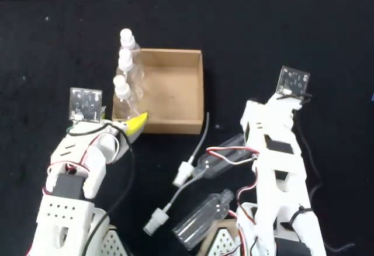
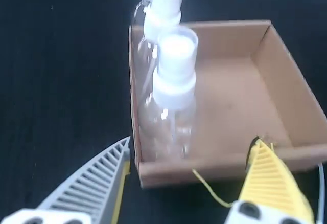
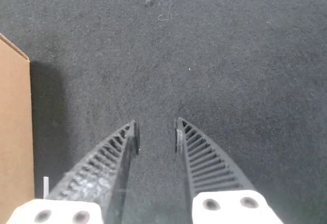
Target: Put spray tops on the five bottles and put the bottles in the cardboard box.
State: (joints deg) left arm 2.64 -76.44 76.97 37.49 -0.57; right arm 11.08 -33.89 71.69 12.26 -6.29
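Standing capped along one wall of the cardboard box (image 1: pixel 175 92), three bottles (image 1: pixel 125 83) look done; two bare bottles (image 1: pixel 204 218) and two spray tops (image 1: pixel 184 174) lie loose on the table (image 1: pixel 58 45) nearby, left claw (image 2: pixel 192 147) spread empty at the box's edge, right claw (image 3: pixel 156 127) parted, empty.

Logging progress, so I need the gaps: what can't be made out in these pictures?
High view: the far end of the upper lying bottle, hidden under the right arm.
Left wrist view: the two rear bottles in the cardboard box, mostly behind the nearest bottle, tops cut by the frame edge.
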